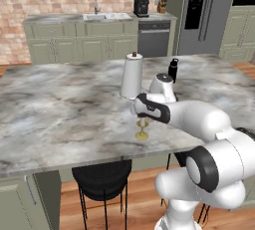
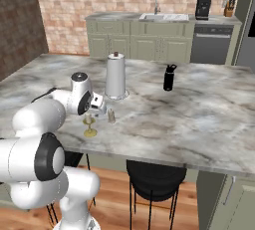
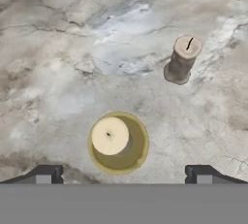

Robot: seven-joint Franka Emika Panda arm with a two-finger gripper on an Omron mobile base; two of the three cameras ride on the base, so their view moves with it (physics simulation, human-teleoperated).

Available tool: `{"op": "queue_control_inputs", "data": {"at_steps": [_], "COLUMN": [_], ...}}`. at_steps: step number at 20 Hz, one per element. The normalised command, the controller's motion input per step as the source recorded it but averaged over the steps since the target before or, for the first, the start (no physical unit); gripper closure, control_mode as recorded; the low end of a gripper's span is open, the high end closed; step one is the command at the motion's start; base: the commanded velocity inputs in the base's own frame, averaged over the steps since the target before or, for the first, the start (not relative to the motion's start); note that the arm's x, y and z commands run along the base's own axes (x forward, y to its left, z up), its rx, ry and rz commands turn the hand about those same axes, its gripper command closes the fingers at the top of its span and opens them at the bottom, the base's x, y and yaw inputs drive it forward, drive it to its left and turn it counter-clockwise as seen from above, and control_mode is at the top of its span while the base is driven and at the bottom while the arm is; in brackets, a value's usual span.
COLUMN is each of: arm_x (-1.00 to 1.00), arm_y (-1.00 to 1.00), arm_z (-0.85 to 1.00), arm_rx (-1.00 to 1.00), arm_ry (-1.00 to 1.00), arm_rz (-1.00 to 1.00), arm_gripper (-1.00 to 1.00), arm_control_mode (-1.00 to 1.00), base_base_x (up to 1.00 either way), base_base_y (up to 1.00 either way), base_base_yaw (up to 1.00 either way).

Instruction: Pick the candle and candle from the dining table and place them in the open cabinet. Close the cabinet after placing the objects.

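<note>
The cream candle (image 3: 110, 136) stands on its gold stemmed holder (image 1: 142, 133) near the front edge of the marble dining table (image 1: 60, 109). My gripper (image 3: 123, 174) hangs just above it, pointing down. It is open, its two fingertips (image 3: 46, 173) wide apart with nothing between them, and the candle sits slightly left of their midline. The stubby pale-grey candle (image 3: 182, 59) stands upright a little beyond and to the right, also seen as the small candle (image 2: 111, 116) beside the holder (image 2: 90, 127). My gripper (image 2: 94, 112) is over the holder. The open cabinet is out of view.
A tall white paper towel roll (image 2: 116, 76) stands just behind the candles, and a black bottle (image 2: 170, 77) farther right. A black stool (image 1: 102, 176) sits under the table's front edge. The sink counter (image 1: 99, 17) runs along the brick back wall.
</note>
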Motion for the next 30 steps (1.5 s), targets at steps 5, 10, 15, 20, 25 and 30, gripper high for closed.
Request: {"op": "queue_control_inputs", "data": {"at_steps": [5,10,15,20,25,30], "arm_x": [0.00,0.02,0.09,0.13,0.06,0.09], "arm_y": [0.10,0.02,0.00,0.00,0.02,0.02], "arm_z": [-0.20,-0.14,-0.07,-0.11,-0.08,-0.12], "arm_rx": [0.00,0.00,0.00,0.00,0.00,0.00], "arm_ry": [0.00,0.01,0.01,0.00,0.01,0.00], "arm_rz": [0.00,0.00,0.00,0.00,0.00,0.00], "arm_gripper": [-1.00,-1.00,-1.00,-1.00,-1.00,-1.00], "arm_control_mode": [-1.00,-1.00,-1.00,-1.00,-1.00,-1.00], "base_base_x": [0.00,0.00,0.00,0.00,0.00,0.00], "base_base_y": [0.00,0.00,0.00,0.00,0.00,0.00], "base_base_yaw": [0.00,0.00,0.00,0.00,0.00,0.00]}}
